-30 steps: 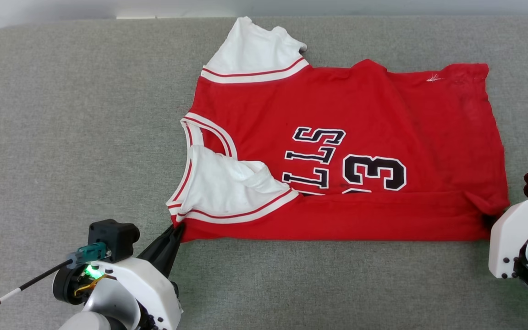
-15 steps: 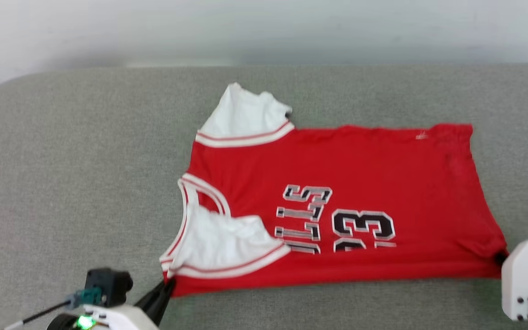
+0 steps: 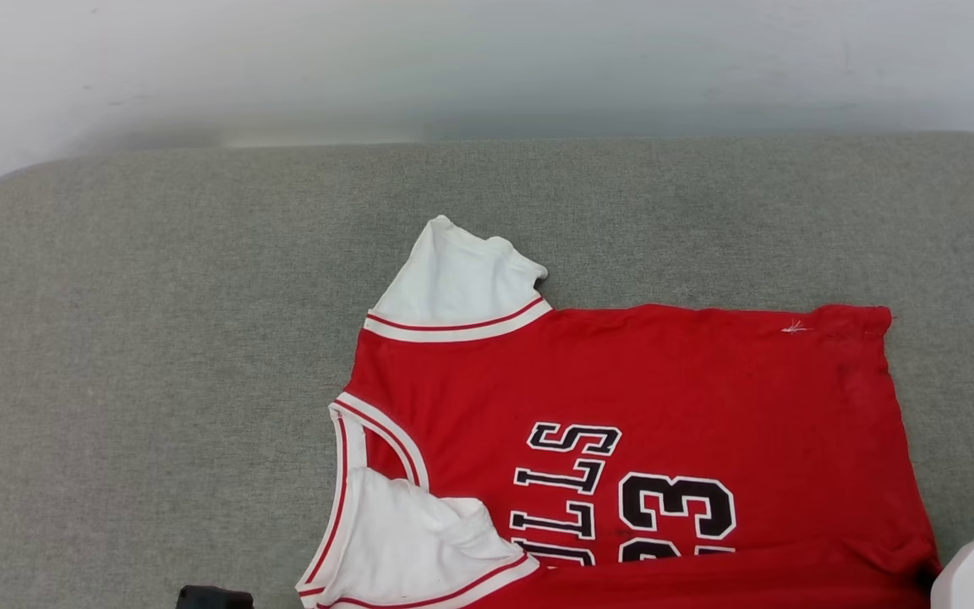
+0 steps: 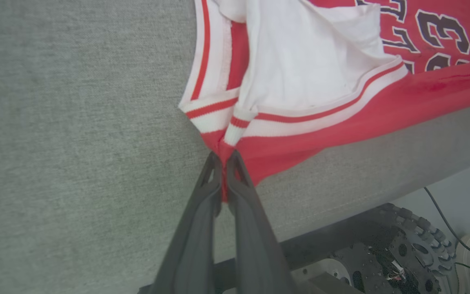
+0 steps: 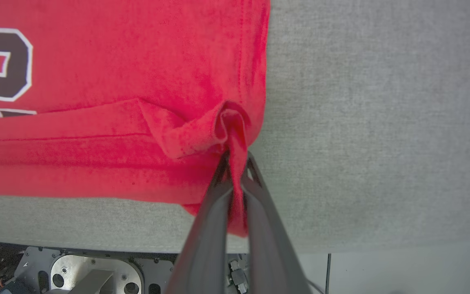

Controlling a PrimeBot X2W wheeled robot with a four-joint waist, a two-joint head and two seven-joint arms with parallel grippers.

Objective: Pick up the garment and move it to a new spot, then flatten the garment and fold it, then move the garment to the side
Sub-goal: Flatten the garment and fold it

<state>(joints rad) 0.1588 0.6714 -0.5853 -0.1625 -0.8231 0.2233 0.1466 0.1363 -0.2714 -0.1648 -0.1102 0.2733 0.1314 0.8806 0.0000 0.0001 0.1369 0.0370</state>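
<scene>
- Left gripper (image 4: 222, 157) is clamped on the shoulder corner of the red basketball jersey with white sleeves (image 3: 622, 381); right gripper (image 5: 235, 159) is pinched on the bunched hem corner.
- Jersey lies flat along the near edge of the grey fabric table (image 3: 157, 338); the two-corner hold has pulled it toward that near edge.
- Versus earlier: the head view has tilted up, the jersey has moved toward the near edge, and the right gripper has newly closed.
</scene>
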